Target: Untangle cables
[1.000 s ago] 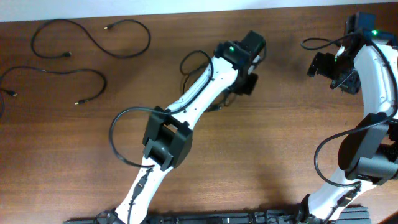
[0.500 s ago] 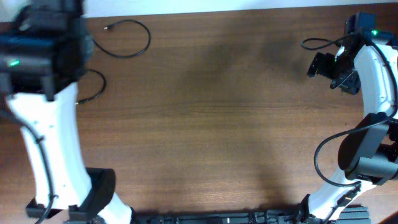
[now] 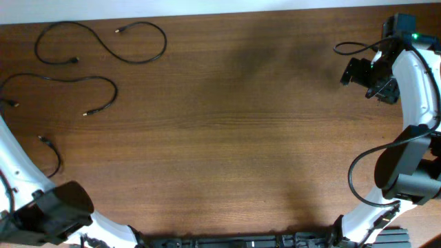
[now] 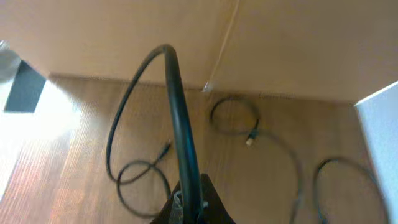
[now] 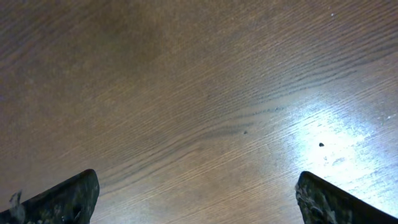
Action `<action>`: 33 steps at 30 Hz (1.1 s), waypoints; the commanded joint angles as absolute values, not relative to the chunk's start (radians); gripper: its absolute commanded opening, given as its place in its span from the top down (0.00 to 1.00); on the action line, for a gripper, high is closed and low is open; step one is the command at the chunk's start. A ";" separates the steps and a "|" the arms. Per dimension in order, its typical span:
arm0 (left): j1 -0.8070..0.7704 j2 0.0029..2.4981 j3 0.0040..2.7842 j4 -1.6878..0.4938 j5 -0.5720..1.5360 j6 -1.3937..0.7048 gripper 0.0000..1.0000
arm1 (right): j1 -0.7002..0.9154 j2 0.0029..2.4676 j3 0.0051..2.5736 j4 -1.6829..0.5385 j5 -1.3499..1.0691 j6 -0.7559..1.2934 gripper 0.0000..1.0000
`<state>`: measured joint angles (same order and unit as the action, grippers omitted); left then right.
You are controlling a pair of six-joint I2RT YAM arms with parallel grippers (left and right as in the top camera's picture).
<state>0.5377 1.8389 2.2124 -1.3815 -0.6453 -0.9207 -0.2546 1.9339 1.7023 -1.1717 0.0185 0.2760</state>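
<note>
Three thin black cables lie apart at the table's left. One cable (image 3: 103,45) loops along the back edge, a second cable (image 3: 65,86) lies below it, and a third cable (image 3: 54,157) curls by the left arm (image 3: 21,176). In the left wrist view my left gripper (image 4: 189,204) is shut on a black cable (image 4: 177,112) that arches up and away from the jaws. Other cable loops (image 4: 235,115) lie on the wood beyond. The left gripper itself is out of the overhead view. My right gripper (image 3: 355,72) (image 5: 199,205) is open wide and empty above bare wood at the far right.
The right arm's own thicker black wire (image 3: 358,47) loops near its wrist. A tan wall (image 4: 298,43) rises behind the table in the left wrist view. The left arm's base (image 3: 58,213) sits at the front left corner.
The left arm swung from the table's centre to the far left edge, and the cable that lay at the centre now lies at the left. The right arm has not moved.
</note>
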 commanded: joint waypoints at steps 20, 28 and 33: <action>0.625 1.847 1.245 -0.932 -0.516 -0.927 0.87 | -0.250 1.921 1.700 -1.171 0.031 0.271 0.01; 0.617 1.800 1.284 -0.927 -0.388 -0.790 0.01 | -0.250 1.921 1.700 -1.171 0.031 0.271 0.01; 0.609 1.504 1.444 -0.917 -0.156 -0.791 0.01 | -0.250 1.921 1.700 -1.171 0.031 0.271 0.01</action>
<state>0.6125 1.6260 1.4174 -0.9447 -0.2928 -0.8051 -0.2546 1.9339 1.7023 -1.1713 0.0185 0.2760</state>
